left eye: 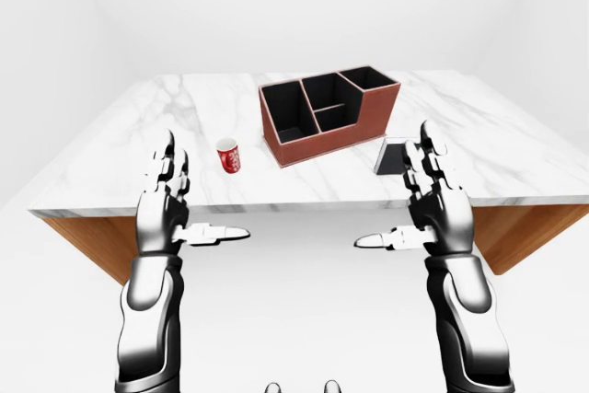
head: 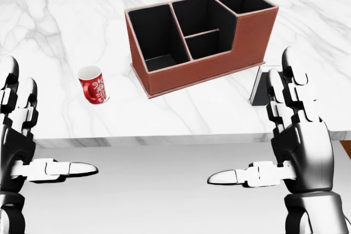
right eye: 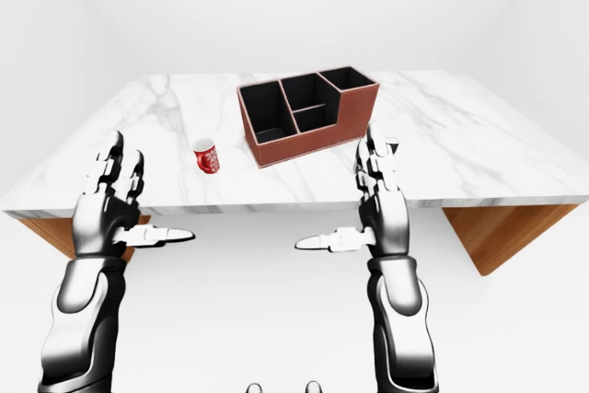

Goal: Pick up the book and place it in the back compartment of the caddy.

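The right hand [head: 293, 135] is standing wide open, fingers up and thumb pointing left, holding nothing and partly covering the book [left eye: 390, 156] in the head view. The book is standing on the marble table [left eye: 479, 126] just beside the caddy [head: 203, 36], at its right end. The left hand [left eye: 166, 204] is also spreading open and empty, with a red mug [head: 93, 84] on the table to the left of the caddy.

mug [head: 93, 84] left of caddy [head: 200, 35], book [left eye: 393, 156] right
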